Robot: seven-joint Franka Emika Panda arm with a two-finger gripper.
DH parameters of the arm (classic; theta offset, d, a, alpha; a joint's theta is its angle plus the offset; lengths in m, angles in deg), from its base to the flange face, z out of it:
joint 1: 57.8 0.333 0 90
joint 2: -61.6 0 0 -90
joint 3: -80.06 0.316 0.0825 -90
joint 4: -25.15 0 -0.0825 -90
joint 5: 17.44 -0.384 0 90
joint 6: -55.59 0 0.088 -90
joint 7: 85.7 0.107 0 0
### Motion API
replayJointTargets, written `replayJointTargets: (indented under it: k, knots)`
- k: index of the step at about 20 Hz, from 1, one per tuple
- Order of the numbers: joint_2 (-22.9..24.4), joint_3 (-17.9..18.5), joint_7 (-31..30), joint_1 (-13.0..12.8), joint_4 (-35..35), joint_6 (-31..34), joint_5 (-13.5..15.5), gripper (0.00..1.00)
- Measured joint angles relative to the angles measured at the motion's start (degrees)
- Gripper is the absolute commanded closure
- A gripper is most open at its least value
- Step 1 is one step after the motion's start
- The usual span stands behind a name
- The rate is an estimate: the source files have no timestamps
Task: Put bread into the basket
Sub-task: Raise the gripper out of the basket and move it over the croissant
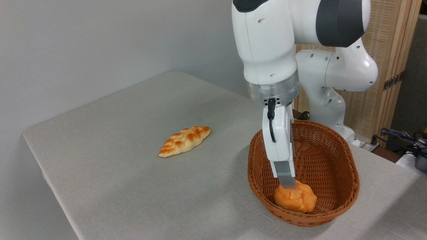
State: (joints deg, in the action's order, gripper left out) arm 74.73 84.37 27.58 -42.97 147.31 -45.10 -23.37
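Reaching into the reddish-brown oval wicker basket [343,160], gripper [289,186] touches round orange-golden bun [297,199] | finger spacing cannot be told | bun lies inside basket | braided pale loaf [184,140] on grey bench [133,186], well apart

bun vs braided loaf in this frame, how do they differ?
Shape: the bun is round and lumpy; the braided loaf is long with pointed ends.
Colour: the bun is even orange-golden; the loaf is pale with brown-toasted patches.
Place: the bun sits inside the basket with the hand at its top; the loaf lies bare on the table, left of the basket, nothing near it.
Shared: both are bread items.
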Motion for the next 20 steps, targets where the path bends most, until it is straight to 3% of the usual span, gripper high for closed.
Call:
replayJointTargets:
  k: [3, 5, 8, 12, 20]
  knots:
    - [0.1, -0.3, -0.5, -0.1, -2.1, 0.3, 0.3, 0.0]
    - [0.4, -0.9, -4.7, -0.2, -5.4, 2.8, 1.8, 0.0]
    - [0.7, -4.3, -17.3, -0.3, -10.9, 6.6, 5.0, 0.0]
    - [0.0, -9.4, -39.9, -0.7, -14.2, 7.0, 11.6, 0.0]
    - [-9.0, -16.0, -66.1, -0.8, -28.8, 6.9, 12.7, 0.0]
